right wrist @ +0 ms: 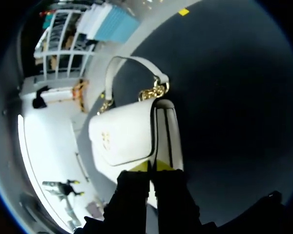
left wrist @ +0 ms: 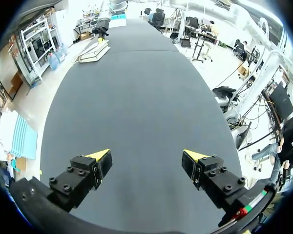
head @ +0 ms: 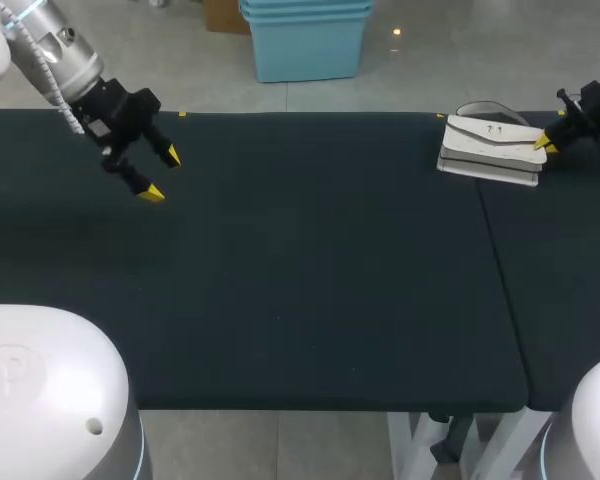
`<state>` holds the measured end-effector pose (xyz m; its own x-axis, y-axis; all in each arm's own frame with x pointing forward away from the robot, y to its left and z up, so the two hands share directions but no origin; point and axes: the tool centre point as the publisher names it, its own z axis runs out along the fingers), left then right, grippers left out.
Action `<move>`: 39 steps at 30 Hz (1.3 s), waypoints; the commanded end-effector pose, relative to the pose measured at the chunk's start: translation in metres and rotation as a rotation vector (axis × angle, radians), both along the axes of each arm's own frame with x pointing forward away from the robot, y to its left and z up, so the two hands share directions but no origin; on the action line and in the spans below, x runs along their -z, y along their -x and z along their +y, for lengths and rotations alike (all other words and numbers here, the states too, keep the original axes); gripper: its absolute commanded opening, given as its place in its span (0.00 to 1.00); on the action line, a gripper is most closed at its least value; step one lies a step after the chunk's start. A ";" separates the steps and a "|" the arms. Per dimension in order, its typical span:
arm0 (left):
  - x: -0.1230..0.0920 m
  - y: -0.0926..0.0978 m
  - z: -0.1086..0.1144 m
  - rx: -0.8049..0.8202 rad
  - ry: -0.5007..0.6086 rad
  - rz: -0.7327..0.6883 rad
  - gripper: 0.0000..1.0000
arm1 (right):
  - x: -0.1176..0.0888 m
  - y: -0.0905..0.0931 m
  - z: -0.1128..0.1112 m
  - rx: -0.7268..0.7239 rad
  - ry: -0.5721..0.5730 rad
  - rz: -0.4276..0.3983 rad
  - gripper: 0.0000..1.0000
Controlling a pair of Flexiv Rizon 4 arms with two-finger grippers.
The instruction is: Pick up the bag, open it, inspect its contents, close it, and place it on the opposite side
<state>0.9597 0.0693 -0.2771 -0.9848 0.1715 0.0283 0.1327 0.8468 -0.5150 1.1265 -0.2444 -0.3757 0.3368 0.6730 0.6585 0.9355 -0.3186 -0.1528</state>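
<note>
right pincer (head: 545, 143): fingers together, yellow tips pressed against near edge of bag (head: 490, 150); cannot tell if any of the bag is pinched between them
bag: white, lying flat on dark table (head: 310, 260), directly ahead of right pincer (right wrist: 155, 166), flap side up, touching its tips
strap (right wrist: 136, 61): white, gold chain links (right wrist: 156, 91), looped at bag's end away from right pincer
left pincer (head: 162, 175): fingers wide apart, nothing between, hovering above bare table
bag from left pincer (left wrist: 146, 156): far ahead across the table, well apart (left wrist: 94, 51)
</note>
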 end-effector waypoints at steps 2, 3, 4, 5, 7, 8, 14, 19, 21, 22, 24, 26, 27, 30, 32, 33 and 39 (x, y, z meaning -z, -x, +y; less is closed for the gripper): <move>0.001 0.000 0.000 0.000 0.003 -0.001 1.00 | 0.001 0.000 -0.001 -0.113 -0.087 0.061 0.00; 0.001 0.000 0.000 0.000 0.003 -0.001 1.00 | 0.000 0.002 0.001 -0.123 -0.090 0.056 0.00; 0.001 0.000 0.000 0.000 0.003 -0.001 1.00 | 0.000 0.005 0.004 -0.136 -0.102 0.051 0.00; 0.001 0.000 0.000 0.000 0.003 -0.001 1.00 | -0.001 0.008 0.009 -0.153 -0.106 0.047 0.00; 0.001 0.000 0.000 0.000 0.003 -0.001 1.00 | -0.003 0.015 0.021 -0.195 -0.124 0.043 0.00; 0.001 0.000 0.000 0.000 0.003 -0.001 1.00 | -0.002 0.019 0.028 -0.220 -0.131 0.038 0.00; 0.001 0.000 0.000 0.000 0.003 -0.001 1.00 | -0.003 0.042 0.059 -0.319 -0.183 0.026 0.00; 0.001 0.000 0.000 0.000 0.003 -0.001 1.00 | -0.005 0.049 0.067 -0.346 -0.196 0.031 0.00; 0.001 0.000 0.000 0.000 0.003 -0.001 1.00 | -0.005 0.049 0.067 -0.346 -0.196 0.031 0.00; 0.001 0.000 0.000 0.000 0.003 -0.001 1.00 | -0.005 0.049 0.067 -0.346 -0.196 0.031 0.00; 0.001 0.000 0.000 0.000 0.003 -0.001 1.00 | -0.005 0.049 0.067 -0.346 -0.196 0.031 0.00; 0.001 0.000 0.000 0.000 0.003 -0.001 1.00 | -0.005 0.049 0.067 -0.346 -0.196 0.031 0.00; 0.001 0.000 0.000 0.000 0.003 -0.001 1.00 | -0.005 0.049 0.067 -0.346 -0.196 0.031 0.00; 0.001 0.000 0.000 0.000 0.003 -0.001 1.00 | -0.005 0.049 0.067 -0.346 -0.196 0.031 0.00; 0.001 0.000 0.000 0.000 0.003 -0.001 1.00 | -0.005 0.049 0.067 -0.346 -0.196 0.031 0.00; 0.001 0.000 0.000 0.000 0.003 -0.001 1.00 | -0.005 0.049 0.067 -0.346 -0.196 0.031 0.00; 0.001 0.000 0.000 0.000 0.003 -0.001 1.00 | -0.001 0.077 0.103 -0.352 -0.204 0.012 0.00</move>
